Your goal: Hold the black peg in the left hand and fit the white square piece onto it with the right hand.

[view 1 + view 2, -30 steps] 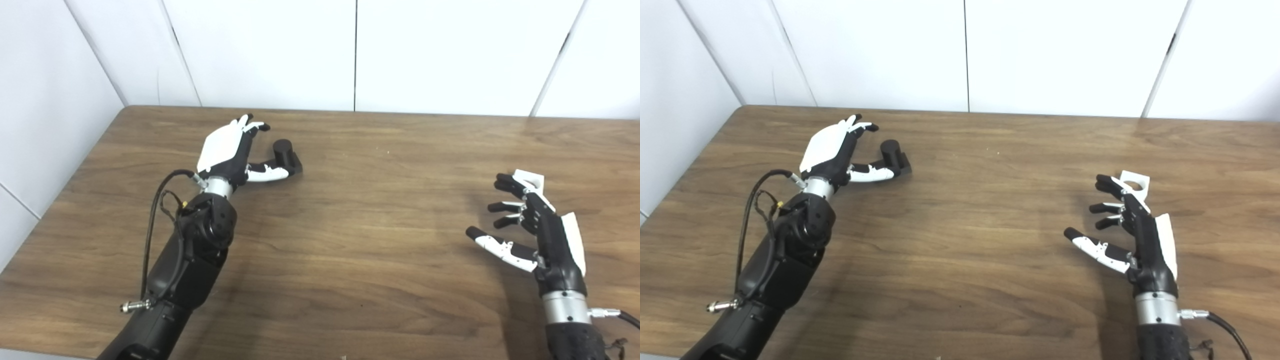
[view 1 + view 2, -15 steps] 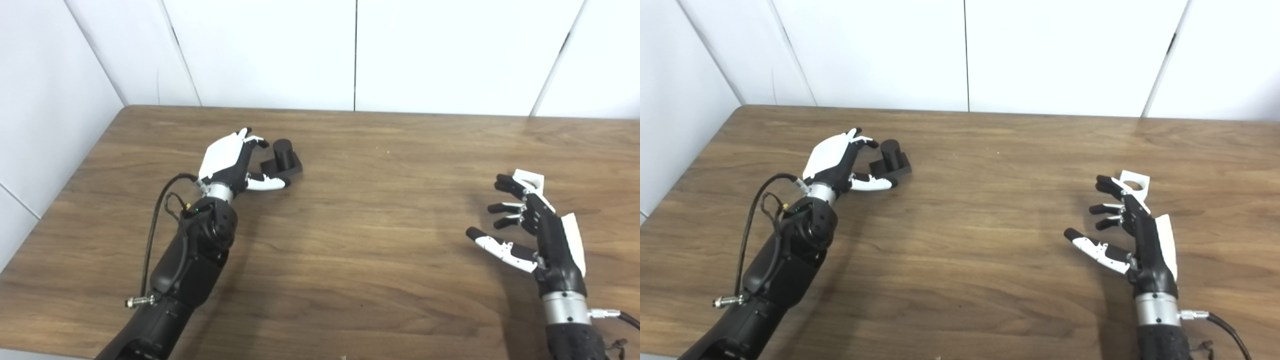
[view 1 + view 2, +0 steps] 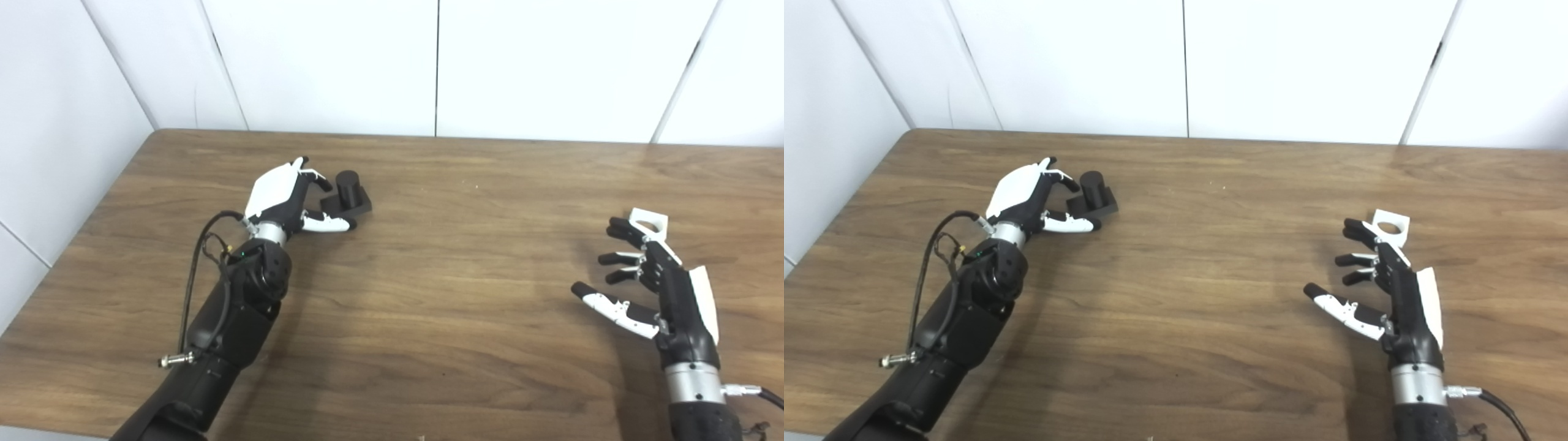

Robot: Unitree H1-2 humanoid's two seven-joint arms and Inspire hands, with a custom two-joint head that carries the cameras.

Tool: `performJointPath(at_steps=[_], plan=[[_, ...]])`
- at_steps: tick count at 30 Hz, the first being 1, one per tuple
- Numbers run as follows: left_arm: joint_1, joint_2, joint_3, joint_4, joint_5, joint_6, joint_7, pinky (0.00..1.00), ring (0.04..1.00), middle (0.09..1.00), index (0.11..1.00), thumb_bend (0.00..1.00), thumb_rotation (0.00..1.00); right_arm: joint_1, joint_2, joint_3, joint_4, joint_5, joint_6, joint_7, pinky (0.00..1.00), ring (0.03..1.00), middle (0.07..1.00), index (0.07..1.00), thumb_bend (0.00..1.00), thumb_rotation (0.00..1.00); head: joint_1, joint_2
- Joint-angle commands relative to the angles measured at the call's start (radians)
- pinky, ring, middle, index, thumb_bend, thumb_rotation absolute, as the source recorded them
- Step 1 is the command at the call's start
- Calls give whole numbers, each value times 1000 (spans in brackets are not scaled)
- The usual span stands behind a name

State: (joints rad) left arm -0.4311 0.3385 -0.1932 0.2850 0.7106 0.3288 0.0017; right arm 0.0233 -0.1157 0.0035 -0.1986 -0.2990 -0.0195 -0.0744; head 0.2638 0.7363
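Left robot hand (image 3: pixel 278 199), fingers curled but apart, holding nothing: the black peg (image 3: pixel 348 195) stands just beyond its fingertips, on the far side from the wrist, the thumb reaching along the near edge of the peg's square base; contact cannot be told. The peg's long axis is upright on the worktop (image 3: pixel 429 275). Right robot hand (image 3: pixel 658 288), spread and empty: the white square piece (image 3: pixel 649 222) lies flat just past its fingertips, hole upward. Each part lies nearest its own hand, the two well apart.
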Motion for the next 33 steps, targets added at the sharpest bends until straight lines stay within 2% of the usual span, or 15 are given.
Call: performJointPath(at_steps=[1,2,3,4,7,25,33], plan=[[-34,22,2,5,-6,-14,10,1000,1000,997,603,815,312,-17,6,-6,-35,-7,-23,-15,487,629,785,791,608,0,0,2],[-32,20,7,4,-15,-17,12,1000,1000,995,591,810,299,-16,7,-7,-37,-6,-20,-16,488,630,785,792,607,0,0,3],[-30,17,11,3,-24,-20,14,1000,1000,990,531,639,173,-15,8,-7,-38,-6,-18,-16,489,631,786,792,605,0,0,4],[-28,17,11,2,-29,-19,12,1000,1000,981,505,569,121,-14,8,-7,-40,-4,-15,-14,490,634,788,793,603,0,-1,5],[-26,21,4,2,-34,-17,8,1000,1000,959,488,526,90,-12,8,-6,-45,-3,-12,-11,489,636,791,796,601,0,0,7],[-18,30,-19,-9,-35,-21,-22,1000,1000,925,482,520,85,-11,1,-11,-44,-2,-10,-6,490,631,791,796,595,0,-1,14],[-9,52,-30,-29,-112,-92,-93,1000,1000,946,486,521,83,-15,1,-9,-40,-6,-10,-6,493,631,790,795,593,0,-5,12]])
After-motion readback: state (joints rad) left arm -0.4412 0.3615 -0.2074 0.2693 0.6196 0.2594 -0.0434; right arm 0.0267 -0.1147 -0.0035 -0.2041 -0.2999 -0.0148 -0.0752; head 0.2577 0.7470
